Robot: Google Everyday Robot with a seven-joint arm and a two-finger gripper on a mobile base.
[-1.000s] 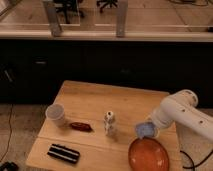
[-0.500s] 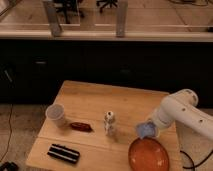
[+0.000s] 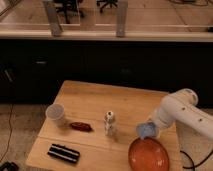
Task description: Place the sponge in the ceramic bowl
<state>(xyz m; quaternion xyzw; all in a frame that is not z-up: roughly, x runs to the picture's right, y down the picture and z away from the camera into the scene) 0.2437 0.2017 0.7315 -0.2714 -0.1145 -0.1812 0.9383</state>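
Note:
The ceramic bowl (image 3: 148,155) is a wide orange-brown dish at the front right of the wooden table (image 3: 90,102). Just above its far rim hangs the light blue sponge (image 3: 146,131), held at the end of my white arm, which reaches in from the right. My gripper (image 3: 149,128) is at the sponge, mostly hidden behind it and the arm's wrist.
A white cup (image 3: 55,114) stands at the table's left. A small red object (image 3: 81,126) lies beside it, a small white bottle-like figure (image 3: 109,123) stands mid-table, and a black-and-white striped block (image 3: 63,153) lies at the front left. A dark counter runs behind the table.
The arm with the sponge has shifted very slightly, staying at the bowl's far rim. Nothing else moved.

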